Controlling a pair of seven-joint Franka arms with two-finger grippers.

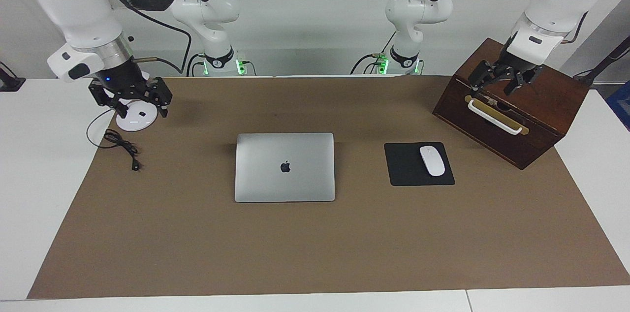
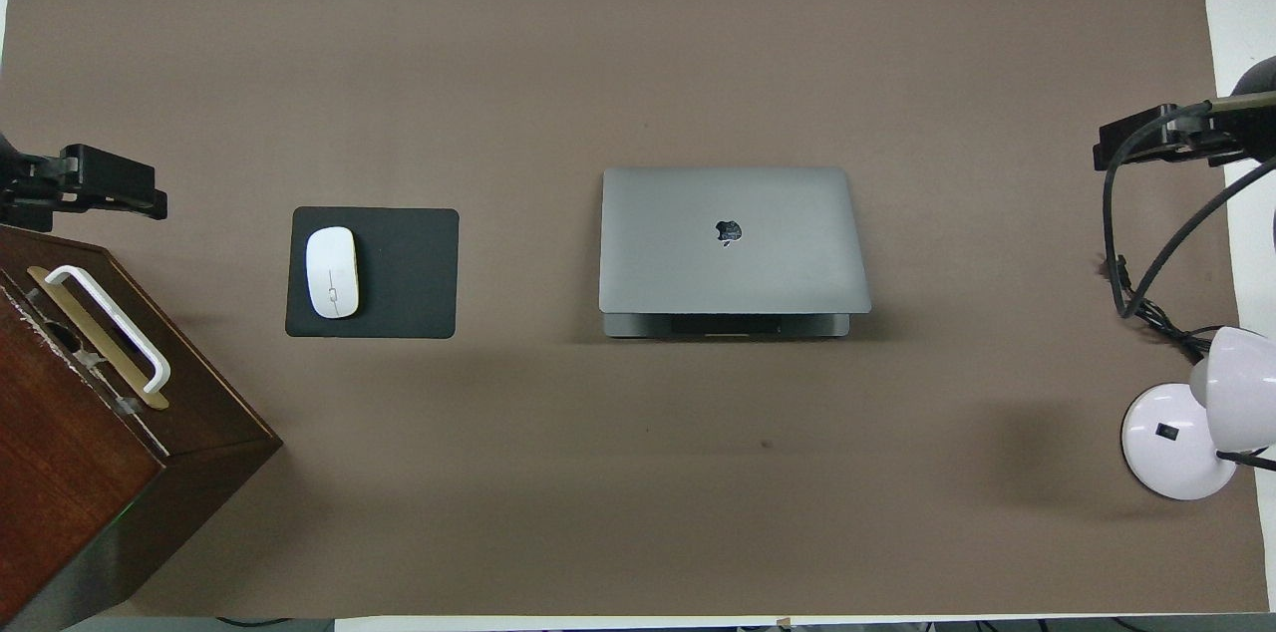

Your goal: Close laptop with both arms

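The silver-grey laptop (image 1: 284,168) lies in the middle of the brown mat, apple logo up. Its lid is lowered far but not flat: in the overhead view the laptop (image 2: 733,238) shows a strip of its base under the lid's edge that is nearer to the robots. My right gripper (image 1: 140,108) hangs open and empty over the mat, beyond a white lamp, apart from the laptop; it also shows in the overhead view (image 2: 1136,139). My left gripper (image 1: 492,89) hangs open and empty over the mat, just beyond a wooden box, also apart from the laptop, and shows in the overhead view (image 2: 100,193).
A black mouse pad (image 1: 408,169) with a white mouse (image 1: 432,160) lies beside the laptop toward the left arm's end. A dark wooden box (image 1: 541,120) with a white handle stands there too. A white lamp (image 2: 1176,448) and black cord (image 1: 120,147) are at the right arm's end.
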